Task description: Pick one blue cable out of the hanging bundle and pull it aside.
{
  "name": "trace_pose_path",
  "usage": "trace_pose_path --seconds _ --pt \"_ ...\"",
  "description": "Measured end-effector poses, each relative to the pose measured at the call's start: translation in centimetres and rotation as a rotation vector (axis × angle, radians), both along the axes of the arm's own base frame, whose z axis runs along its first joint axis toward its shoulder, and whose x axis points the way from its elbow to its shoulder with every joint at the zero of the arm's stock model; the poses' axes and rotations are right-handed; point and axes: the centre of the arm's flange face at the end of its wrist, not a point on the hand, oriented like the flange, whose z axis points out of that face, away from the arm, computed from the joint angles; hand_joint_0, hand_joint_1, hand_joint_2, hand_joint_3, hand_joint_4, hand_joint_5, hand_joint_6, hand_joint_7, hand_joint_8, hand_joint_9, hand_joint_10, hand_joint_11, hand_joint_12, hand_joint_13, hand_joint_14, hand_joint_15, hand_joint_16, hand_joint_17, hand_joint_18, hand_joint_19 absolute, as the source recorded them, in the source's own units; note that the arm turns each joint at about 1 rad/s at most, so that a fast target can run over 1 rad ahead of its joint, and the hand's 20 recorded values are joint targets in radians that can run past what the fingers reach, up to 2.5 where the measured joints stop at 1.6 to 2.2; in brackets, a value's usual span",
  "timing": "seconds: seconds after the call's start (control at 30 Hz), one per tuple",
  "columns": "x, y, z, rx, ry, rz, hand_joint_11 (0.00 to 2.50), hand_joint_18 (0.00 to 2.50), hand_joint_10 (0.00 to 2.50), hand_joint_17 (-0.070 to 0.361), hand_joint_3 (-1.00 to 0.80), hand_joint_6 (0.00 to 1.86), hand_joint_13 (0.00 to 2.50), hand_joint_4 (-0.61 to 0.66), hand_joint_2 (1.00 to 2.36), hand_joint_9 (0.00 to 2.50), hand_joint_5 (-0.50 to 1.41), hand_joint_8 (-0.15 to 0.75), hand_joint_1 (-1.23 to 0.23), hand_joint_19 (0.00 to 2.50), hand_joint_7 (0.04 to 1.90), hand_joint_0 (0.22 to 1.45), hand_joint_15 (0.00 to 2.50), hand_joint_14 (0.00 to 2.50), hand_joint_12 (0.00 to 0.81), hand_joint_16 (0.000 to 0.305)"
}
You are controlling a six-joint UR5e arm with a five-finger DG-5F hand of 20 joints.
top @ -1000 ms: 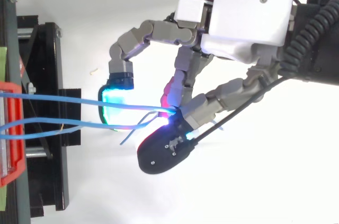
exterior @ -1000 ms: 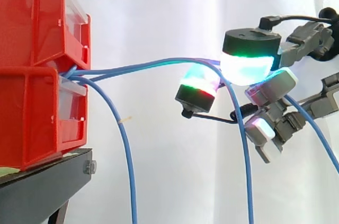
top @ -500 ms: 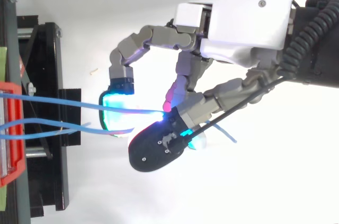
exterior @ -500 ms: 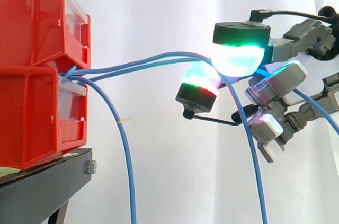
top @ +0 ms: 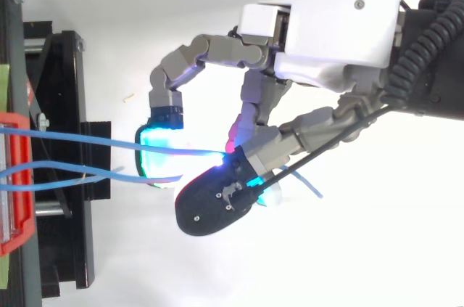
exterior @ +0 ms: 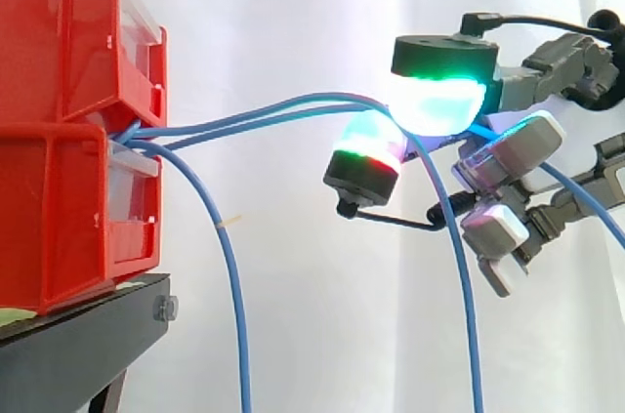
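Note:
Several blue cables come out of the red bins (exterior: 59, 188) at the left. One hangs straight down (exterior: 235, 315). Two others (exterior: 273, 112) arch to the right into my hand (exterior: 441, 54). There they pass between a green-white pad (exterior: 437, 103) and a cyan-red pad (exterior: 366, 154), then drop away below (exterior: 469, 315). From above, my hand (top: 333, 31) reaches in from the right with curled fingers. The upper blue cable (top: 109, 141) runs taut into the pinch between the dark-backed thumb pad (top: 217, 202) and a finger. Two lower cables (top: 65, 176) lie slack beside it.
The red bins stand stacked on a black stand (exterior: 78, 335) at the left, also seen from above (top: 65, 104). A white curtain (exterior: 293, 3) hangs behind. Open room lies between the bins and my hand.
Over the last second the thumb pad slid left over the cables and the pinch tightened. The arching cables rose a little and the hanging part swung right. Almost nothing moved in the last half second.

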Motion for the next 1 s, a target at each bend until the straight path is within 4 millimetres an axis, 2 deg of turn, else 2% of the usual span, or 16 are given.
trace_pose_path --seconds 0.17,0.37,0.43,0.5,0.63,0.7,1.0 --pt "0.0 0.0 -0.02 0.0 0.0 0.0 0.77 1.02 0.02 0.157 -0.5 0.84 1.15 -0.03 1.0 1.47 -0.04 0.29 -0.7 0.41 1.04 0.3 0.55 0.02 0.371 0.07" --pt "0.0 0.01 -0.01 0.001 0.0 0.001 0.76 1.01 0.03 0.161 -0.5 0.83 1.13 -0.01 1.0 1.45 -0.04 0.296 -0.64 0.41 0.97 0.29 0.55 0.02 0.374 0.072" --pt "0.0 0.01 -0.01 0.001 0.0 0.001 0.74 0.99 0.03 0.156 -0.5 0.83 1.12 0.0 1.0 1.44 -0.04 0.289 -0.61 0.43 0.97 0.31 0.55 0.02 0.365 0.07" --pt "-0.01 0.01 -0.01 0.001 0.001 0.001 0.77 0.92 0.03 0.138 -0.5 0.83 1.1 -0.01 1.0 1.46 -0.04 0.269 -0.52 0.48 0.99 0.4 0.57 0.02 0.335 0.061" --pt "-0.01 0.01 0.0 0.002 0.001 0.001 0.8 0.86 0.03 0.117 -0.5 0.83 1.08 -0.03 1.0 1.46 -0.04 0.246 -0.53 0.53 1.03 0.5 0.6 0.02 0.303 0.052" --pt "-0.01 0.01 0.01 0.002 0.0 0.001 0.81 0.85 0.03 0.11 -0.44 0.83 1.08 -0.04 1.01 1.45 -0.05 0.238 -0.57 0.55 1.05 0.54 0.61 0.02 0.293 0.049" --pt "-0.02 -0.05 0.02 0.0 0.0 0.0 0.83 0.86 0.03 0.112 -0.28 0.85 1.09 -0.02 1.01 1.47 -0.05 0.25 -0.7 0.53 1.14 0.56 0.6 0.02 0.298 0.05"
